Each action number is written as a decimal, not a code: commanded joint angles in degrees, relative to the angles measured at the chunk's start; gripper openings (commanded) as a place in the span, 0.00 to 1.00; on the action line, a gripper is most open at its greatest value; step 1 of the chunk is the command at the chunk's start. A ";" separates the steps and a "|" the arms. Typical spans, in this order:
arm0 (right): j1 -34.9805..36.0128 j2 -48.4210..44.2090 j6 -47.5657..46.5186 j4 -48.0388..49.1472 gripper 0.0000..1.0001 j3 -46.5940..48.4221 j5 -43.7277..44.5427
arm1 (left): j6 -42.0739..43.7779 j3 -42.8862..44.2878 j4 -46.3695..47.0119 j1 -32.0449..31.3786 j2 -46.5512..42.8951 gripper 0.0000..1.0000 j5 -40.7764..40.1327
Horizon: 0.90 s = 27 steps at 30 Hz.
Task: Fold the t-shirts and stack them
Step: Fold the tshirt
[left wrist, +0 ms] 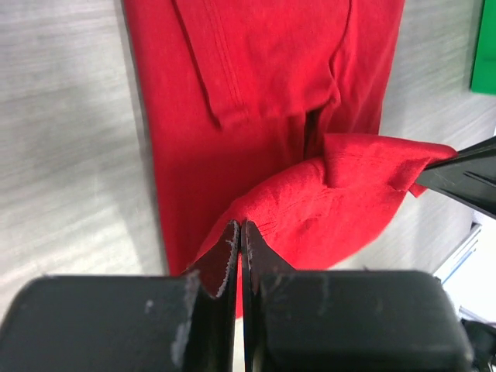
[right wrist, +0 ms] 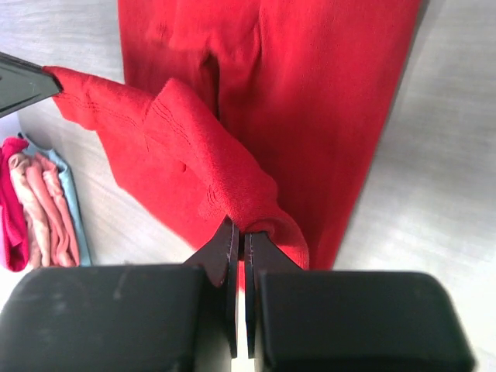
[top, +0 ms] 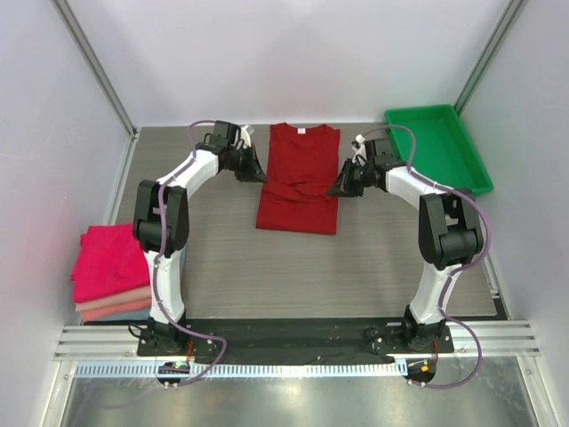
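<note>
Crimson cloth fills the middle of the scene: the large dark red t-shirt (top: 299,200) lies flat on the grey wood-grain table (top: 382,258), toward the far side. Its collar points away from the arms and its sleeves are turned inward over the body.

The left gripper (left wrist: 241,232) is at the shirt's left edge. Its jaws are clenched, with almost no gap between the serrated fingers, and a thin edge of the red cloth is pinched between the tips. The right gripper (right wrist: 239,236) is at the shirt's right edge. Its jaws are pressed together in the same way, and a bunched fold of the same shirt wraps over the fingertips.

A band of the red cloth runs between the two grips. It is lifted off the layer beneath and sags in a soft curve over the flat part of the shirt. In each wrist view the other gripper's dark fingers show at the far end of this raised band. Which part of the shirt the band is cannot be told.

A stack of folded t-shirts (top: 108,262) sits well apart, at the table's left edge beside the left arm's base. The top one is bright magenta-pink, with salmon and pale pink layers under it. A green plastic tray (top: 462,173) rests at the far right corner.
</note>
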 commanded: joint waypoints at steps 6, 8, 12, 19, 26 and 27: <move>-0.17 6.11 -3.27 2.45 0.09 8.73 1.08 | 0.46 5.43 1.15 0.68 3.69 0.01 -3.23; -0.35 6.72 -3.72 2.37 0.28 9.96 1.69 | 0.46 5.61 1.49 0.68 3.87 0.11 -4.73; -1.14 3.58 -3.37 1.67 0.55 9.36 1.79 | 1.78 5.96 1.15 0.68 2.30 0.34 -9.12; -4.12 -9.59 -0.56 -2.64 0.56 -2.76 0.82 | 4.42 -3.76 -5.62 1.47 -9.82 0.54 -14.06; -4.65 -15.77 4.97 -1.86 0.59 -19.44 -5.15 | -5.66 -18.11 -4.24 5.24 -15.81 0.59 0.51; -4.65 -15.77 5.85 -0.37 0.59 -20.60 -5.59 | -7.69 -21.60 -2.65 5.68 -15.90 0.59 2.45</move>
